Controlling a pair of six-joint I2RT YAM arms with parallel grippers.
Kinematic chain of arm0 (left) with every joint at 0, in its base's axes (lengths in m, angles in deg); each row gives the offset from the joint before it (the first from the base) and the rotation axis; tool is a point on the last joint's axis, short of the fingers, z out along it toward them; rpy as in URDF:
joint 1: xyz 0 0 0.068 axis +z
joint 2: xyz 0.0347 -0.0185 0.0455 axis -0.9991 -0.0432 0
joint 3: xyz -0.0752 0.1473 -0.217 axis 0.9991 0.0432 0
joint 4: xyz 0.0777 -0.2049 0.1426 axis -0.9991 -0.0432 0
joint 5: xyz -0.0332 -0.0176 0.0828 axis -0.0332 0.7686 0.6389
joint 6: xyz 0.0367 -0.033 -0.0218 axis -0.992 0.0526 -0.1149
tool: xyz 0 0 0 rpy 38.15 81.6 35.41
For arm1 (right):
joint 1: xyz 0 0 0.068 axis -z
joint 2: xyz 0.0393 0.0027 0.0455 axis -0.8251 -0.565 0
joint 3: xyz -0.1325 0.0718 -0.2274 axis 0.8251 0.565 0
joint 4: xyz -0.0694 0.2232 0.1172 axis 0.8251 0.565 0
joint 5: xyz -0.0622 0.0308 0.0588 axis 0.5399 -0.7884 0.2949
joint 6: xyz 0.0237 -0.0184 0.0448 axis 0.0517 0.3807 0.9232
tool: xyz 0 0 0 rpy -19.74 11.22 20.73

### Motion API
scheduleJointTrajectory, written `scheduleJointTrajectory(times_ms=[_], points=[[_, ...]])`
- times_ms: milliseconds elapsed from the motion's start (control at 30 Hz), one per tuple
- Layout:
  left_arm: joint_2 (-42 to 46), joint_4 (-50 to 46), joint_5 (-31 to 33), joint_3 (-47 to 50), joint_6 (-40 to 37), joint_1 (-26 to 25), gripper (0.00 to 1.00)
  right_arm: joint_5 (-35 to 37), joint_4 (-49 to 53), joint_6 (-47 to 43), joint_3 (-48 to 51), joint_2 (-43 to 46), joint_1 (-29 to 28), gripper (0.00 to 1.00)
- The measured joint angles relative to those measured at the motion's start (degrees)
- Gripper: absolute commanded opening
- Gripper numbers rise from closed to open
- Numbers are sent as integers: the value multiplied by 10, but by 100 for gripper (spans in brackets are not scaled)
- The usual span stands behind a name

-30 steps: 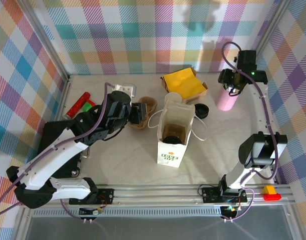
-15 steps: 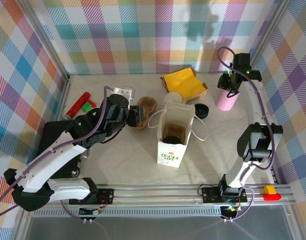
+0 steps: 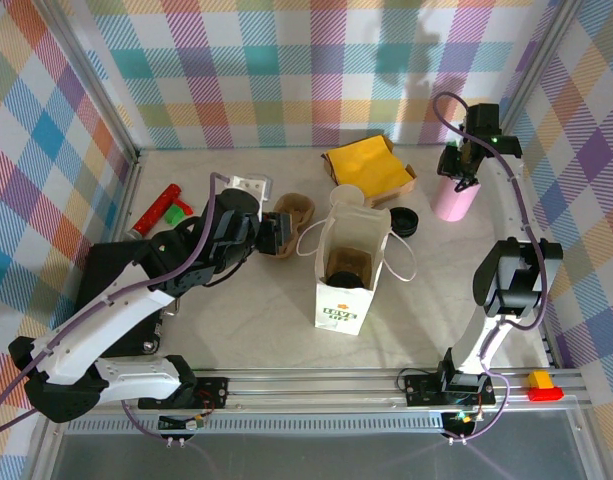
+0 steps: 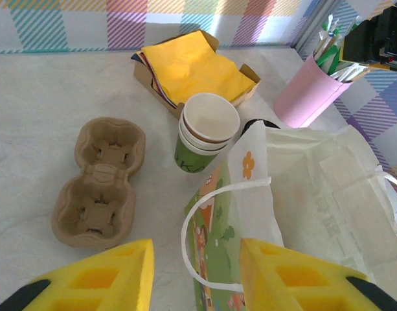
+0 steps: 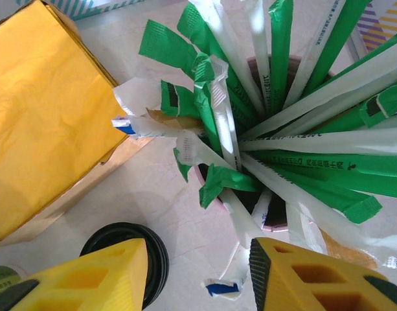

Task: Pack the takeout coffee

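Cup looks lidded and already inside the bag mid-table, so the main step seems done; extras are probably next. Loose lid at the bag's 2 o'clock, cup stack at 12. Left gripper partly open, empty, by the carrier at 10. Right gripper open, empty, above the sticks. Pale marbled table, plaid walls.

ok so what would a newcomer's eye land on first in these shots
Probably the white paper bag standing open in the middle of the table, with something dark and round down inside it. Next come the bright yellow napkins at the back. At the right rear is the pink cup bristling with green-white sticks, with the right gripper open just above them.
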Motion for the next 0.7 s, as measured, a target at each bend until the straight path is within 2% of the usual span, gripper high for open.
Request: scheduleJointTrajectory(times_ms=[467,700], points=[[0,2,-6,3,3,0,39,21,0,-23,0,-2,0,22],[0,4,-10,3,7,0,40,25,6,-24,-17,-2,0,13]])
